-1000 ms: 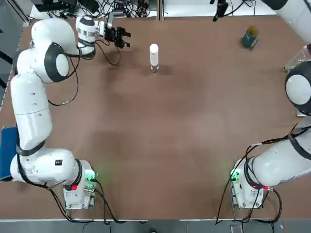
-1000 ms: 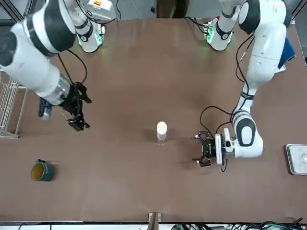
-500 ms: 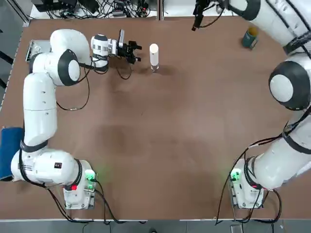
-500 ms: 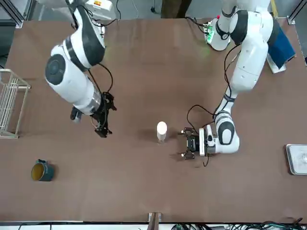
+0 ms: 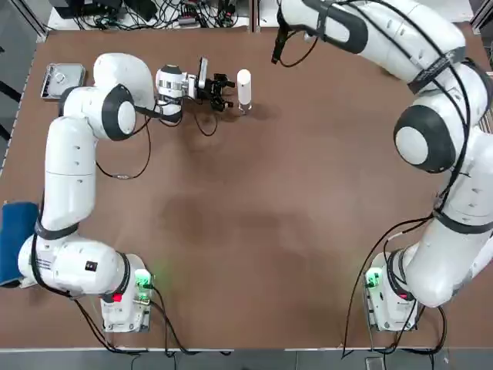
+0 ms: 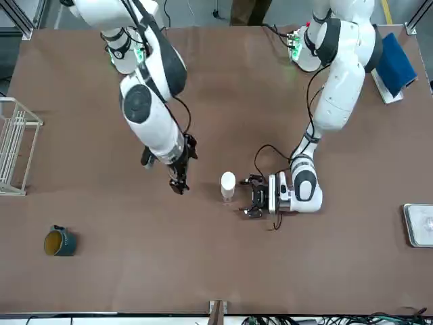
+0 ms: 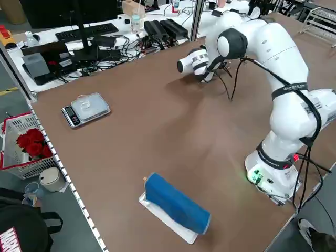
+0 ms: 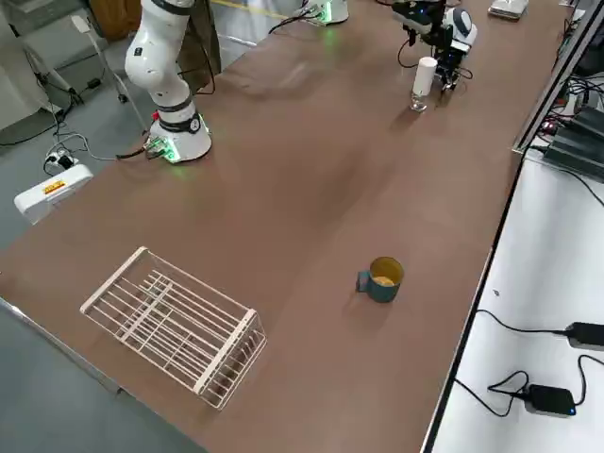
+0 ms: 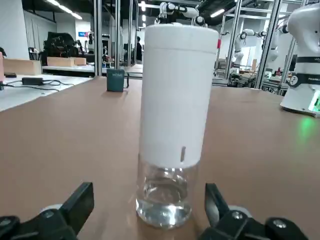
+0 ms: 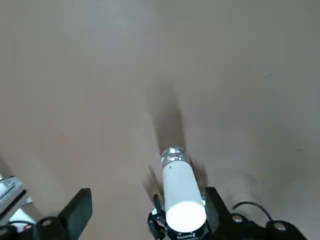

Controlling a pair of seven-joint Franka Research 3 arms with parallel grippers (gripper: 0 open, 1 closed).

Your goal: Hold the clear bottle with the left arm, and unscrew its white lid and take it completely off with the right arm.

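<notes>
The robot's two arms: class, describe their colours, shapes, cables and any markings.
Both arms are white, with rounded segments, dark grey bands at the joints and black cables looping alongside. Each base glows green; the left arm's also shows a red spot, as does the right arm's. The left hand and right hand are black, each with two blunt fingers.

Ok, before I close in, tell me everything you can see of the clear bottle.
The clear bottle is a short transparent cylinder, glass or plastic by its look, glossy and colourless. It stands upright on the table, its upper part covered by the long white lid. The open left gripper is close beside it, not yet gripping it.
</notes>
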